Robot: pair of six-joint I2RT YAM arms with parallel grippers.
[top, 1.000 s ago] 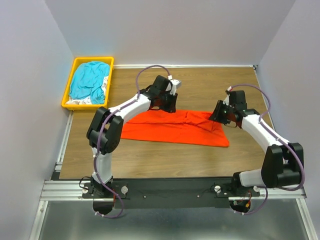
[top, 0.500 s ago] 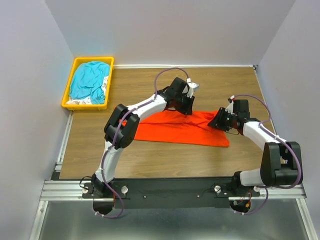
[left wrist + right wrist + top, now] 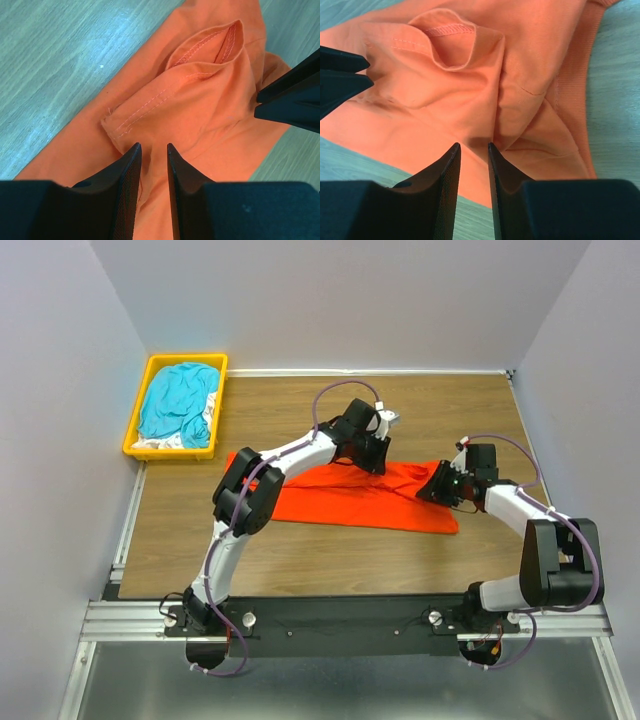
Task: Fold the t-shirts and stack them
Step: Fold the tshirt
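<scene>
The orange-red t-shirt [image 3: 360,502] lies bunched lengthwise on the wooden table; it also shows in the left wrist view [image 3: 200,100] and the right wrist view [image 3: 445,95]. My left gripper [image 3: 372,455] sits over its far middle edge, jaws nearly closed on a raised fold [image 3: 154,146] near a sleeve opening. My right gripper [image 3: 440,488] is at the shirt's right end, jaws nearly closed on gathered cloth [image 3: 474,145]. The two grippers are close together. A teal-blue t-shirt [image 3: 178,400] lies crumpled over some white fabric [image 3: 155,443].
A yellow plastic bin [image 3: 186,358] at the far left of the table holds the teal and white cloth. Grey walls stand on the left, back and right. The arm bases sit on a black rail [image 3: 340,618] at the near edge.
My left gripper has moved right along the shirt's far edge, towards the right gripper. My right gripper has shifted slightly down. The shirt looks much the same.
</scene>
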